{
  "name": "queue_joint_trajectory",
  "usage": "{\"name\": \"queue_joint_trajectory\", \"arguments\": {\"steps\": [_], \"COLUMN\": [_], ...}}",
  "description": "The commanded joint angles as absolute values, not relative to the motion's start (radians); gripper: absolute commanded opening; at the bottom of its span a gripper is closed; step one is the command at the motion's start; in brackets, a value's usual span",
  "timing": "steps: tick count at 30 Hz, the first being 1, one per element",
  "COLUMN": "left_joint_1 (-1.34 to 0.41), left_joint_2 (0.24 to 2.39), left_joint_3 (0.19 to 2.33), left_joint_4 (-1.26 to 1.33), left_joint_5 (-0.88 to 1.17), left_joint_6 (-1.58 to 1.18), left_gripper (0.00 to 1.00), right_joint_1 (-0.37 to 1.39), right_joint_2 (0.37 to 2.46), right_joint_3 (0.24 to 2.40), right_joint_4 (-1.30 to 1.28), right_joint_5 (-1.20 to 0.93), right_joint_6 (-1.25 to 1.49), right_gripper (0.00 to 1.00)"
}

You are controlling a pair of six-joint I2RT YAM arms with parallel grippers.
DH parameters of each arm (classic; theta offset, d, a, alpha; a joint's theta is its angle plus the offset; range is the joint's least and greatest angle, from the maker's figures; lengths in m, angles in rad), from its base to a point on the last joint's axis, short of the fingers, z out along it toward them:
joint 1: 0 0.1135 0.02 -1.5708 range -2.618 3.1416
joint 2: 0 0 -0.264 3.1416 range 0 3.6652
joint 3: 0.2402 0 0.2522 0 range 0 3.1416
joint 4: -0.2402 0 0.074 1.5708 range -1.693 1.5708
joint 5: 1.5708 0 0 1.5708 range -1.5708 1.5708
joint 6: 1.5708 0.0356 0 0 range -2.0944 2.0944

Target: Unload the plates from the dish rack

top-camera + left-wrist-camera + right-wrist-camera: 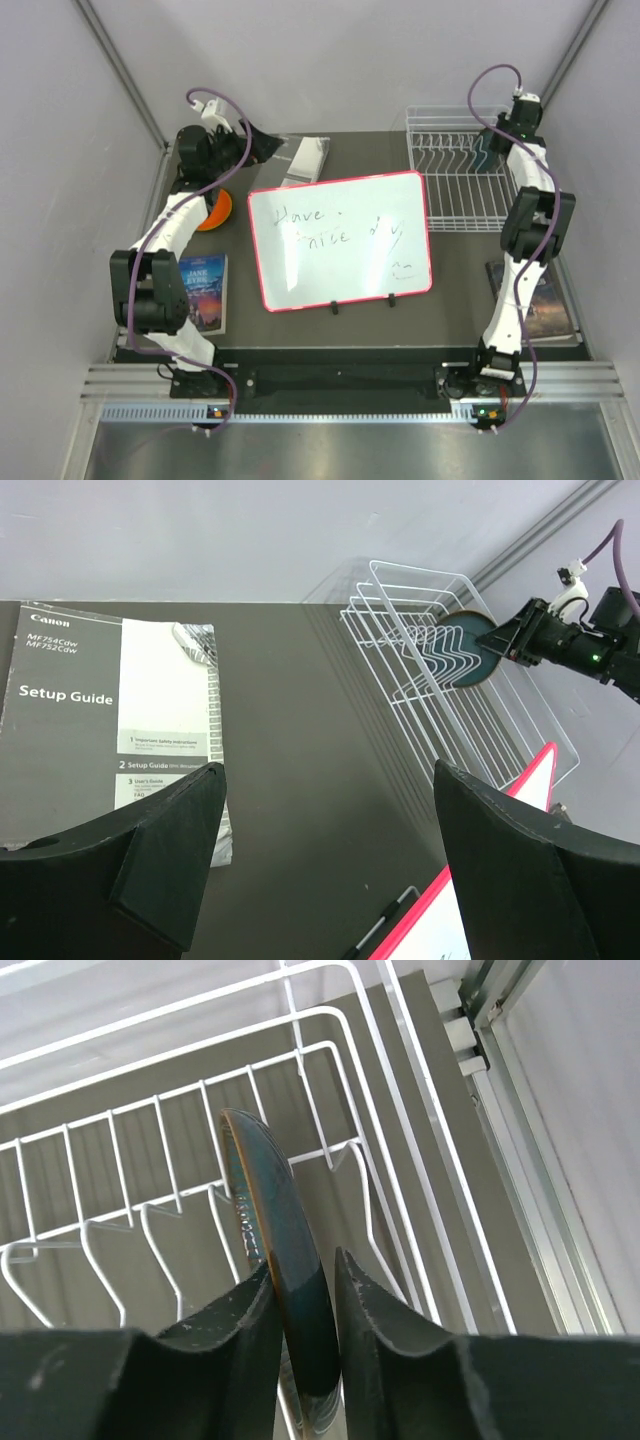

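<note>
The white wire dish rack point(455, 200) stands at the back right and also shows in the left wrist view point(400, 630). One dark teal plate point(265, 1190) stands upright between its tines point(483, 156) point(468, 652). My right gripper point(303, 1265) reaches down into the rack point(340, 1020) and is shut on the plate's upper rim, one finger on each face point(493, 140). An orange plate point(217, 210) lies on the table at the left, partly under my left arm. My left gripper point(330, 770) is open and empty above the table point(268, 142). The red and green plates are not in view.
A pink-framed whiteboard point(340, 240) lies in the middle. A Canon setup guide point(110, 710) lies at the back centre point(305, 160). One book point(205, 290) lies at the front left, another point(545, 305) at the front right. Walls close in on three sides.
</note>
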State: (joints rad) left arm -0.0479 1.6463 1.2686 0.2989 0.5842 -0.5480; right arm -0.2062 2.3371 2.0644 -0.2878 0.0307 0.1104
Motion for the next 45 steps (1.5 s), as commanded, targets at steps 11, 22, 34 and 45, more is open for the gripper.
{"name": "queue_joint_trajectory", "arguments": {"steps": [11,22,34,45], "left_joint_1": [-0.052,-0.052,-0.052,-0.097], "left_joint_2": [1.655,1.654,1.689,1.925], "left_joint_3": [1.299,1.301,1.337,1.476], "left_joint_4": [0.348,0.347,0.442,0.796], "left_joint_5": [0.584,0.572,0.618,0.761], "left_joint_6": [-0.532,-0.529,-0.593,-0.879], "left_gripper": [0.88,0.88,0.89,0.89], "right_joint_1": [-0.204,-0.129,-0.110,-0.008], "right_joint_2": [2.272,2.062,1.729,1.640], "right_joint_3": [2.022,1.919,1.698,1.418], "right_joint_4": [-0.193,0.018,0.043,0.328], "right_joint_5": [0.044,0.284,0.105,-0.446], "right_joint_6": [0.066,-0.072,0.111,0.537], "right_gripper": [0.00,0.00,0.00,0.00]}}
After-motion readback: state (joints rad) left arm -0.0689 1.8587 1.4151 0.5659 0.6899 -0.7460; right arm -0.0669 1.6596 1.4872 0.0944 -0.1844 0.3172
